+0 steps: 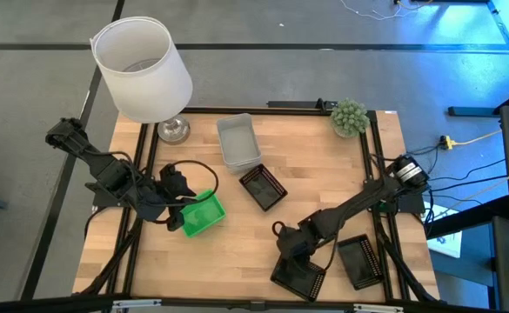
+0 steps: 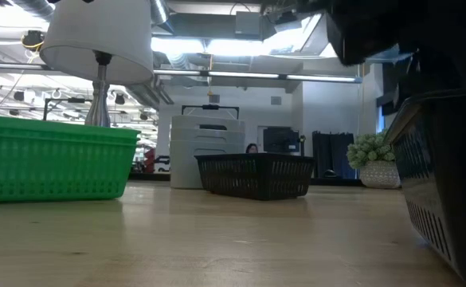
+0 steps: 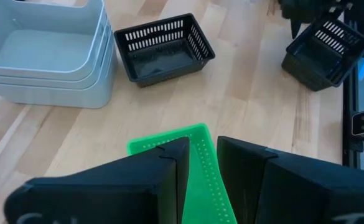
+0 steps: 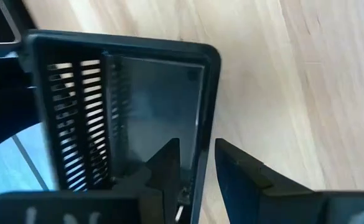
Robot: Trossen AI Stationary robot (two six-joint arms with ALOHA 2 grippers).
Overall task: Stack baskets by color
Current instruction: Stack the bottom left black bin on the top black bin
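Wooden table (image 1: 324,187), green basket (image 1: 202,215) partly hidden beneath left end effector (image 1: 177,209).

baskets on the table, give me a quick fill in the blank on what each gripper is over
1. The left gripper hovers over a ____ basket.
2. The right gripper is part open over the wall of a ____ basket.
3. The grey-white baskets sit between the plant and the ____.

Missing words: green; black; lamp
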